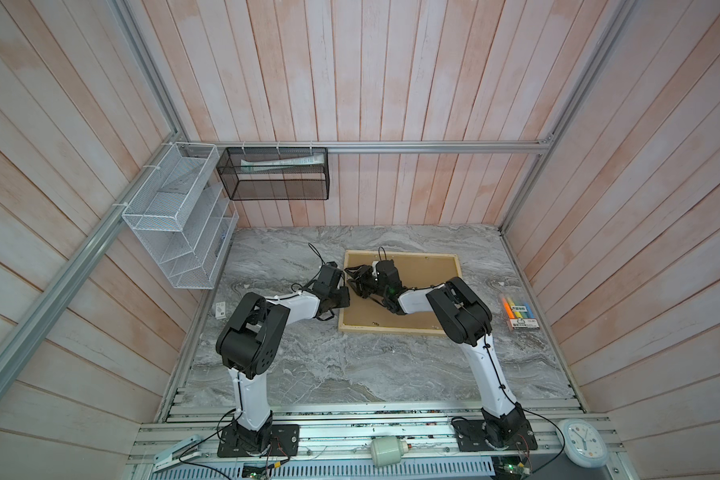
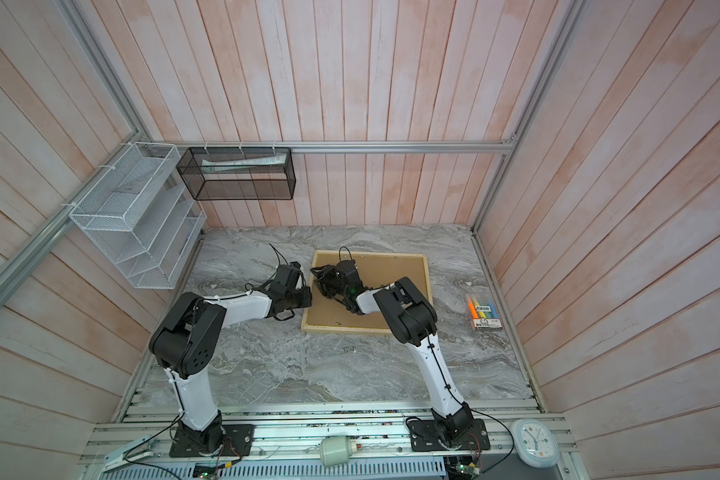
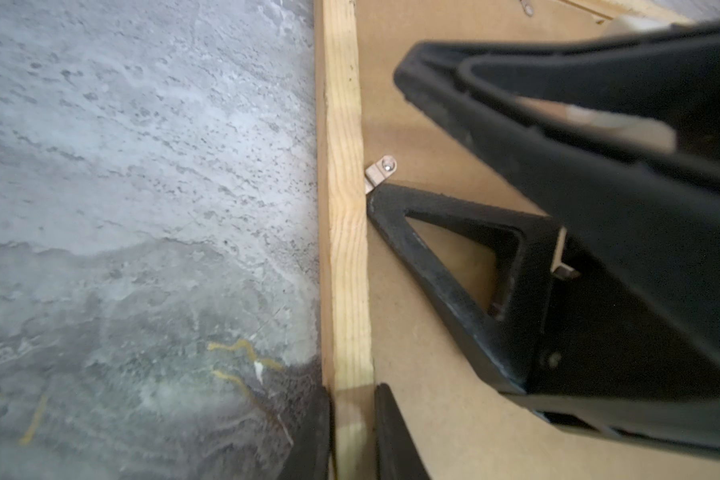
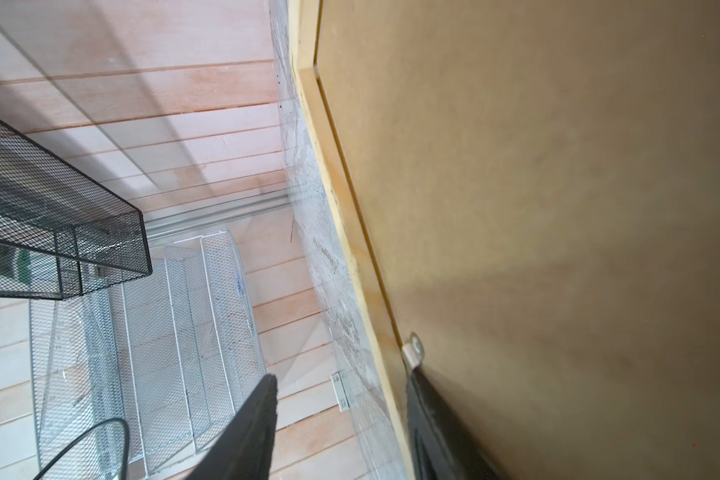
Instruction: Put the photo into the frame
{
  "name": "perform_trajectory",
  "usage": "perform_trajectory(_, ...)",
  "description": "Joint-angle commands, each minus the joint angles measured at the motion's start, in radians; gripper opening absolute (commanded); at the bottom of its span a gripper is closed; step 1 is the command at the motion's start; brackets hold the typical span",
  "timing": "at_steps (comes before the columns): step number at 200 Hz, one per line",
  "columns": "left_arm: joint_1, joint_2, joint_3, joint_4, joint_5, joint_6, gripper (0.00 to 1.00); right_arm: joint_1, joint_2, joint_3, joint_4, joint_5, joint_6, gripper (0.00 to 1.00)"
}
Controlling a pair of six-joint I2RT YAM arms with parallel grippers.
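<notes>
My black left gripper (image 3: 352,395), frame (image 3: 344,208) of pale grained wood with brown back, grey marbled table (image 3: 142,166), pink-white plank walls (image 1: 391,83)

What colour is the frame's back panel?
The back panel is plain brown fibreboard; right wrist view shows it best.

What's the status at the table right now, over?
Left gripper shut on frame rail. Right gripper open, fingertip at a clip. Photo not in view. No obstruction seen.

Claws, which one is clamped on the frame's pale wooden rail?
The left claw: it pinches the pale-wood frame's rail; the right claw stands open at a metal clip.
</notes>
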Motion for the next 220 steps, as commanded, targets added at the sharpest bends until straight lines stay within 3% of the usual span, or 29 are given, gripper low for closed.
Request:
perform_trajectory(1,-0.073,0.012,-0.043,-0.125,0.180,0.011,0.10,0.009,0.070,-0.006,-0.135,0.140,-0.003,0.52)
perform_trajectory(51,-0.079,0.006,-0.042,-0.125,0.178,0.007,0.10,0.009,0.046,0.051,-0.284,0.217,-0.151,0.52)
perform_trajectory(106,-0.064,0.019,-0.027,-0.157,0.117,-0.030,0.10,0.009,-0.027,0.046,-0.361,0.172,-0.350,0.52)
perform_trajectory(176,-0.057,0.018,-0.027,-0.149,0.131,-0.031,0.09,0.010,-0.040,0.001,-0.292,0.106,-0.303,0.52)
perform_trajectory(220,-0.057,0.016,-0.036,-0.132,0.155,-0.030,0.09,0.010,-0.018,0.006,-0.285,0.132,-0.279,0.52)
